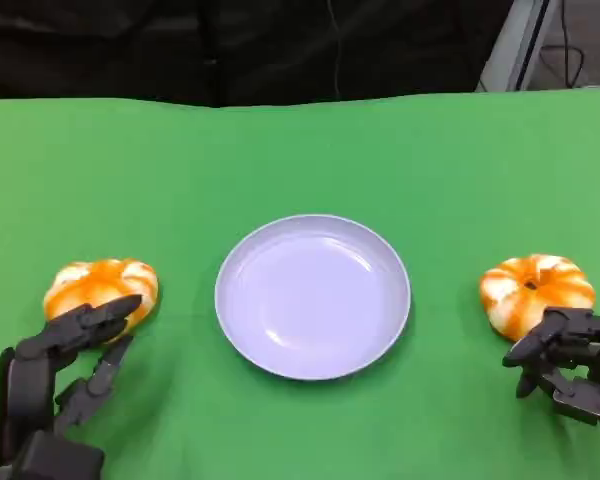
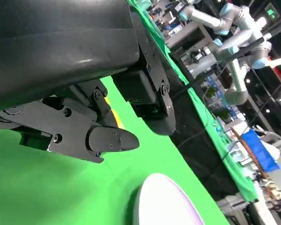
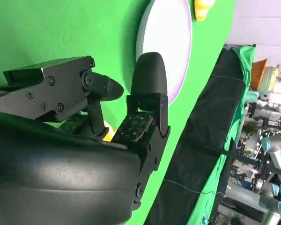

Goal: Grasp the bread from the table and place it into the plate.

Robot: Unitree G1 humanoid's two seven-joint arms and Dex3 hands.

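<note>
Flanking a pale plate (image 1: 313, 296) on the green table (image 1: 300, 150), two orange-and-white bread rolls lie at mid-left and mid-right of the head view.

There the left hand (image 1: 65, 375), lower left, has its fingers apart and empty, tips at the left bread (image 1: 100, 287); the right hand (image 1: 570, 365), lower right, is likewise spread and empty just below the right bread (image 1: 536, 290). In the left wrist view the fingers (image 2: 91, 138) sit mid-frame, plate rim at the bottom edge. In the right wrist view the plate lies at top centre beyond parted fingers (image 3: 147, 84).
</note>
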